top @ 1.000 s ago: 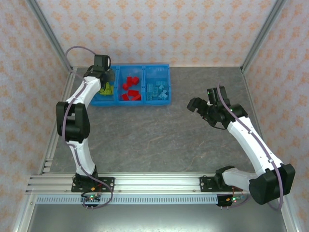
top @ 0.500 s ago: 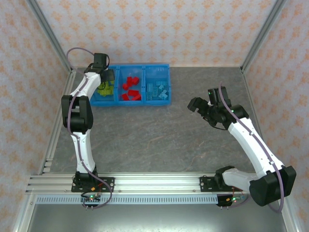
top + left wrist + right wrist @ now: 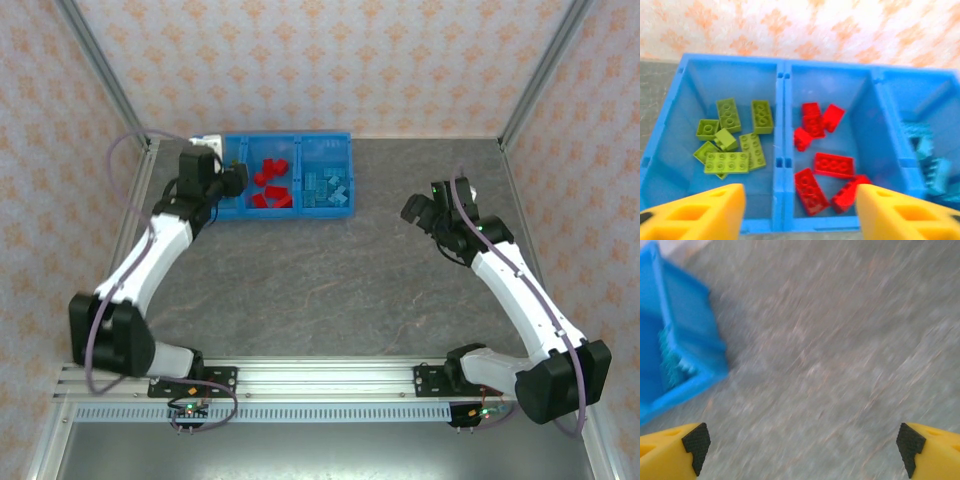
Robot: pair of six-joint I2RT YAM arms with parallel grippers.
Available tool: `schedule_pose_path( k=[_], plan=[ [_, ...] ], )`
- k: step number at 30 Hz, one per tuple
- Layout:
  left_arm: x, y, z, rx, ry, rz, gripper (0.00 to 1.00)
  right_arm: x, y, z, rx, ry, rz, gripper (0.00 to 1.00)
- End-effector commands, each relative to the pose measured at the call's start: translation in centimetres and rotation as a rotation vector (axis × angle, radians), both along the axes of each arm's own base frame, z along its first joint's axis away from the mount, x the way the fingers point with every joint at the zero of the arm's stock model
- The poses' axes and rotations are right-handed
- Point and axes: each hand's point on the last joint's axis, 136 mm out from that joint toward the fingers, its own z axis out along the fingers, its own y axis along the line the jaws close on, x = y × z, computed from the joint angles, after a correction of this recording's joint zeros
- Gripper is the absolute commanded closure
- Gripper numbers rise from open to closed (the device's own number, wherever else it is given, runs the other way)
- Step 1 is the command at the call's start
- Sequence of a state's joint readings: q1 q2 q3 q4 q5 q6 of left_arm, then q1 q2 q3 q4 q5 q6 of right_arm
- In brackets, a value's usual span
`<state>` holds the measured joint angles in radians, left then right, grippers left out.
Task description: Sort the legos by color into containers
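Observation:
The containers are three joined compartments of a blue tray (image 3: 300, 211) at the back left. In the left wrist view, lime green legos (image 3: 732, 140) lie in the left compartment, red legos (image 3: 822, 160) in the middle one and light blue legos (image 3: 930, 155) in the right one. My left gripper (image 3: 800, 212) hovers at the tray's (image 3: 780, 150) near side, over the divider between green and red, open with nothing between its fingers. In the overhead view it (image 3: 236, 180) covers the green compartment. My right gripper (image 3: 422, 210) hangs open and empty over bare table right of the tray.
The grey table (image 3: 320, 280) stretches between the tray and the arm bases. Patterned walls and metal posts (image 3: 110, 85) enclose the space. The right wrist view is blurred, with the tray's corner (image 3: 675, 340) and light blue bricks (image 3: 672, 367) at its left.
My left gripper has opened and its arm has swung back, lowering the elbow toward the near left. The right gripper has shifted slightly up and right.

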<state>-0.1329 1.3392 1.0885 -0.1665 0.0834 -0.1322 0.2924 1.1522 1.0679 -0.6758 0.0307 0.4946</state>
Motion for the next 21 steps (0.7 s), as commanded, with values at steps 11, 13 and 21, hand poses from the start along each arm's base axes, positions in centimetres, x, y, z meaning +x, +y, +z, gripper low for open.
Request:
schedule_pose_path(
  k=[11, 13, 21],
  plan=[
    [-7.8, 6.2, -9.8, 0.187, -0.047, 0.255, 0.1, 4.7, -9.6, -8.0, -0.66, -0.127, -0.208, 0.01],
    [-8.2, 7.1, -11.1, 0.218, -0.032, 0.293, 0.09, 5.6, -9.1, -9.4, -0.638, -0.185, -0.178, 0.01],
    [-6.7, 6.2, -12.8, 0.25, -0.086, 0.214, 0.06, 6.9, -10.2, -11.4, -0.451, -0.32, -0.086, 0.01]
  ],
)
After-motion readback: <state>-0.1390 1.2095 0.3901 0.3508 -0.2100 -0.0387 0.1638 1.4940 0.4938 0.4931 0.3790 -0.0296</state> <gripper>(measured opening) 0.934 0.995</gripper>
